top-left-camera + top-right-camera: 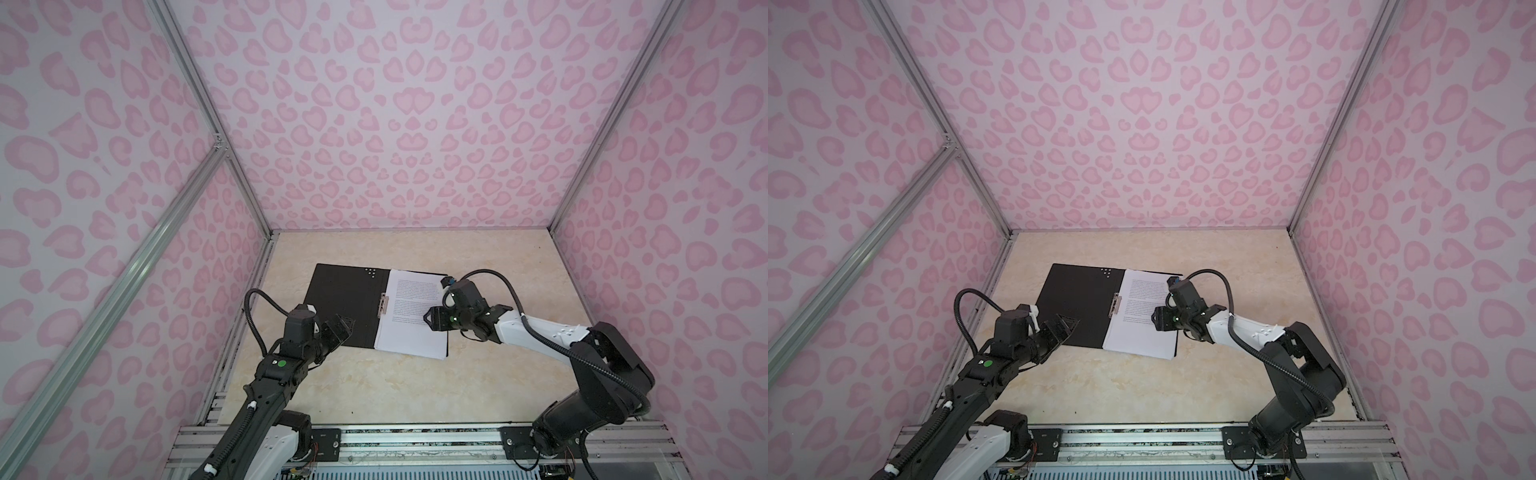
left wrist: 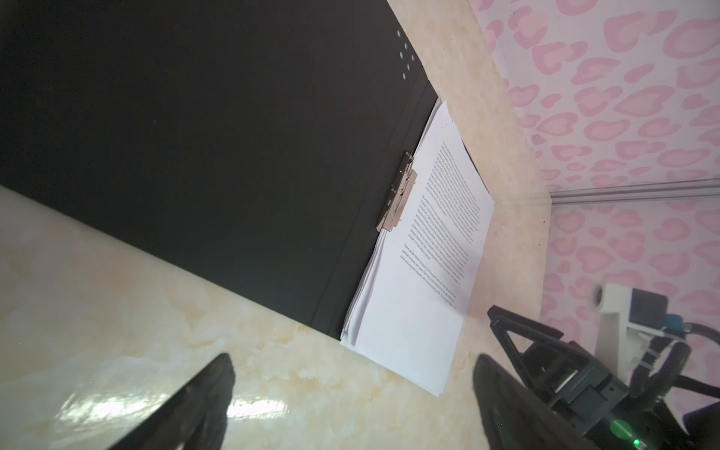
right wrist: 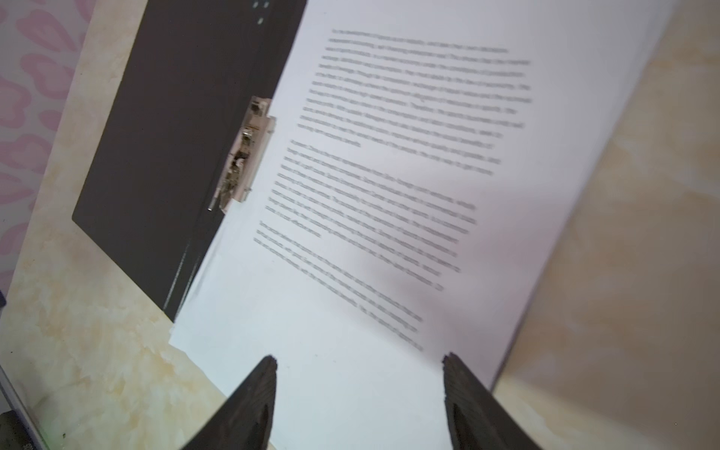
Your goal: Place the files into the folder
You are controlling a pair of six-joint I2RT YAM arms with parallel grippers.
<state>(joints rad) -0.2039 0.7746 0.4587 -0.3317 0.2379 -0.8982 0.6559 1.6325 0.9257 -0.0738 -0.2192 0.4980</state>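
The right gripper [image 3: 358,364] hung low over the files [image 1: 409,320], jaws apart and nothing between them. Its tips pointed down at the near, outer part of the top sheet. The left gripper [image 2: 352,360] also stood wide apart and empty, at the near edge of the folder [image 1: 340,303], by the bare left cover.

The folder lay open on the table [image 1: 374,395], black inside up. The files lay stacked on its right half, against the clip [image 1: 382,304] at the spine. The stack's long axis ran near to far, parallel to the spine and slightly skewed. Its near edge overhung the folder's near edge, and the sheets were fanned on the spine side. Whether the clip gripped the sheets could not be confirmed.

Judgement: squaring the stack would fall to the right arm, directly above it. Closing the cover would fall to the left arm, which was nearer, with the cover turning about the spine.

The printed paragraphs were too blurred to read. No brand or label showed, only a cluster of pale dots [image 1: 371,272] on the cover.
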